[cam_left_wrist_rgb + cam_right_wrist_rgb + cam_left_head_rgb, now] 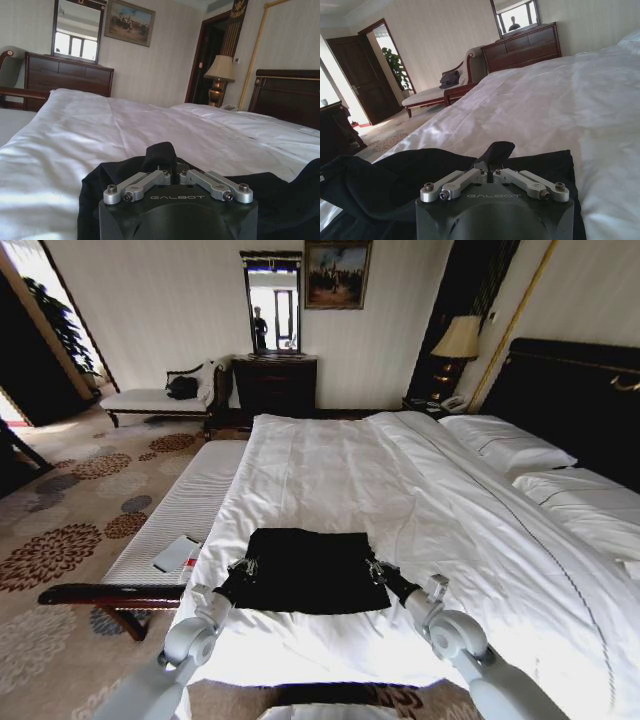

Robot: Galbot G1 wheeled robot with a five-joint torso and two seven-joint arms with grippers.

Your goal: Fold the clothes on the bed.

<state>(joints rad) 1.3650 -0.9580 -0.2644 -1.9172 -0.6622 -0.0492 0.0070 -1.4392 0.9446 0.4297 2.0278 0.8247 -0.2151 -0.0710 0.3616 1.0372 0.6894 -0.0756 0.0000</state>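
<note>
Near the foot of the bed point(420, 500), on the white duvet, the black T-shirt point(305, 570) is laid as a folded, roughly rectangular block; no lettering can be read on the side that faces up. Its left edge is pinched by the left gripper point(243, 568), and its right edge by the right gripper point(376, 570). From the left wrist view, the left gripper point(172, 172) is seen closed tight on a raised tuft of black cloth, and the word "GALBOT" is printed in pale letters on its dark housing. From the right wrist view, the right gripper point(490, 170) is likewise clamped on a peak of the fabric, with the same "GALBOT" marking below. Beside the bed, a grey flat slab point(176, 553) is lying on the white-cushioned bench point(185, 505).
</note>
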